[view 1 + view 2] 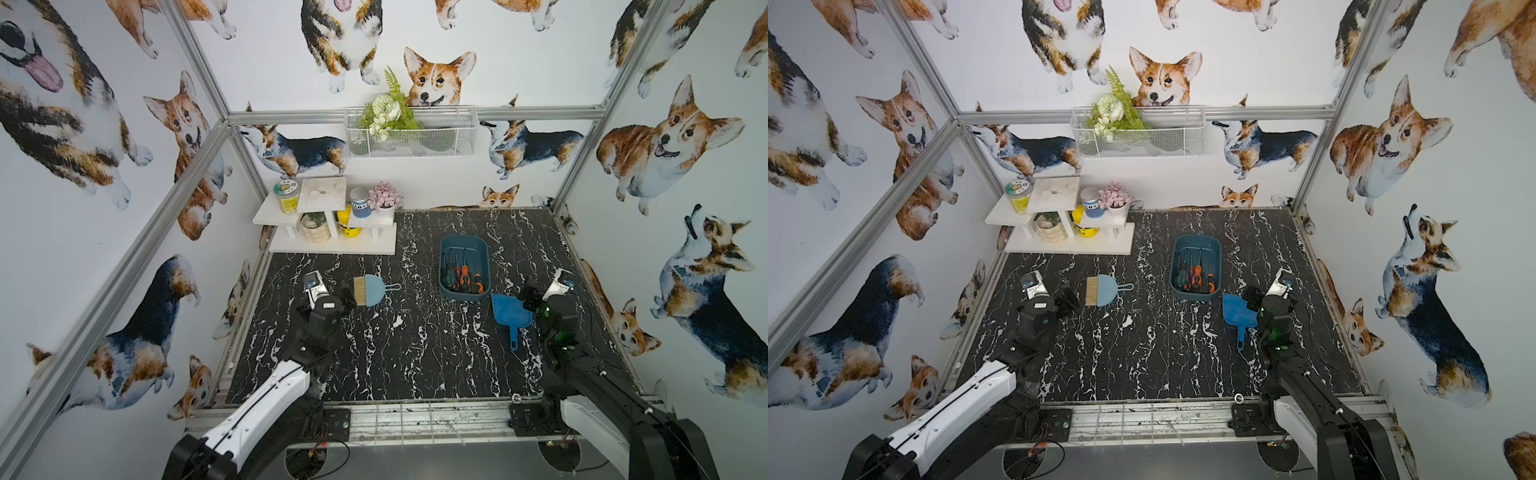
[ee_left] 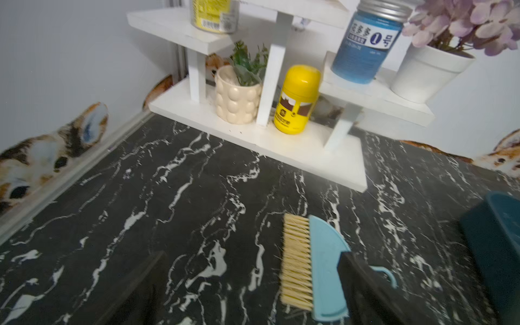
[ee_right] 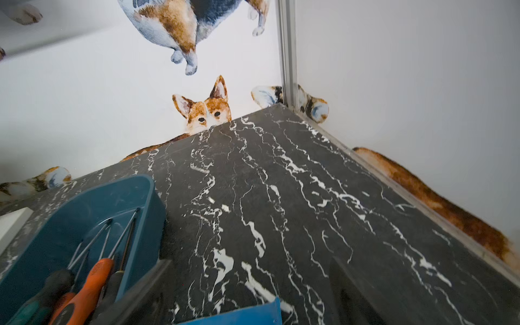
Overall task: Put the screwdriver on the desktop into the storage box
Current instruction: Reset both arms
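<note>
Lying in the storage box are orange- and green-handled screwdrivers.

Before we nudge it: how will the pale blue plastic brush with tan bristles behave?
The pale blue brush lies flat, so probably slides, not rolls. Thin plastic looks light. Its bristles would likely flex if pushed there.

Lab test cell: aluminium frame, corgi-print walls
</note>
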